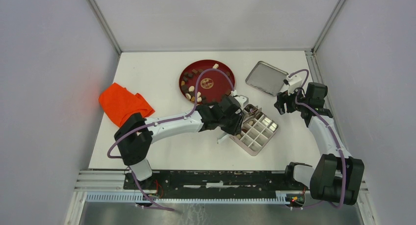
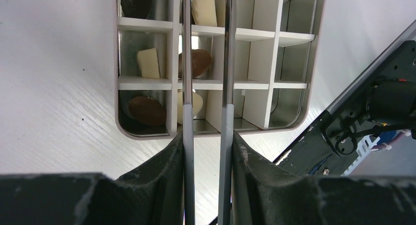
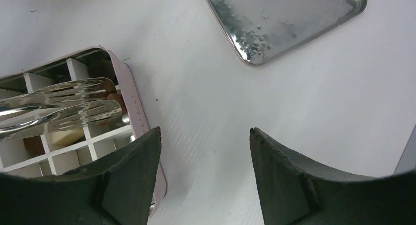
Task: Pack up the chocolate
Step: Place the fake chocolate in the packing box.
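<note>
White tabletop point(image 1: 162, 151) carried an orange cloth point(image 1: 123, 103) at the far left, then a red plate point(image 1: 215, 91) strewn with chocolate point(image 1: 191, 89). Right of it, the left gripper point(image 2: 207, 141) clamped metal tweezers point(image 2: 228, 63) over a divided box point(image 1: 258, 137), several of its cells holding pieces. Farther right lay a metal tray point(image 1: 265, 78), and the right gripper point(image 3: 205, 134) hung near it with jaws spread, empty.

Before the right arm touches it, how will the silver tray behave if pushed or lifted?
The silver tray looks like thin sheet metal, probably stiff and light. It lies flat on the table, so a push would likely slide it, not tip it. Its shiny low rim may be slippery to pinch.
</note>
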Motion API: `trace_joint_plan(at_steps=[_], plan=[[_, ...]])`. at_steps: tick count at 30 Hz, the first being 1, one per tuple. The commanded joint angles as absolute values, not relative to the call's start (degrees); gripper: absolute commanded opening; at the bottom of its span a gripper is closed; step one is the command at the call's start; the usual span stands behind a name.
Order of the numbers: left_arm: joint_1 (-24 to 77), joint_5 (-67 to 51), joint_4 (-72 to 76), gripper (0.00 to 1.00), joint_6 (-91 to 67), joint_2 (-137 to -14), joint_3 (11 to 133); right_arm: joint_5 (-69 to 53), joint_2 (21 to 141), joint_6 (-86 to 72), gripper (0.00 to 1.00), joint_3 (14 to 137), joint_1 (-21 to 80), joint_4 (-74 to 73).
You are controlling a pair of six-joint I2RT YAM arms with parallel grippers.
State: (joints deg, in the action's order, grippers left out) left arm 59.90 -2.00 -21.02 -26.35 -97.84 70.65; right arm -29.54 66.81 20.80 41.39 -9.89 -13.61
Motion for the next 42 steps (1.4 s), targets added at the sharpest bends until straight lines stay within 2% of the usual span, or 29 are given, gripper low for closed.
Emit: trace_joint_plan(at_steps=[1, 18, 32, 37, 42], plan=[[60.3, -2.3, -19.9, 0.36, -24.4, -98.0, 73.4, -30.7, 66.5, 20.9, 0.72, 41.7, -10.1, -12.4], [60.2, -3.3, -20.8, 0.42, -24.6, -98.1, 74.1, -30.8, 66.5, 21.2, 0.72, 41.7, -10.1, -12.5], [59.6, -3.3, -20.8, 0.36, -26.2, -90.9, 73.9, -31.3, 66.6, 21.3, 0.72, 41.7, -10.1, -12.6], [55.8, -3.7, -22.0, 0.36, -26.3, -86.1, 72.1, -32.9, 67.0, 22.0, 0.72, 42.0, -10.1, -13.4], [46.2, -4.3, -27.9, 0.37, -23.2, -81.3, 70.0, -36.9, 67.2, 23.9, 0.72, 42.4, -10.1, -15.2]])
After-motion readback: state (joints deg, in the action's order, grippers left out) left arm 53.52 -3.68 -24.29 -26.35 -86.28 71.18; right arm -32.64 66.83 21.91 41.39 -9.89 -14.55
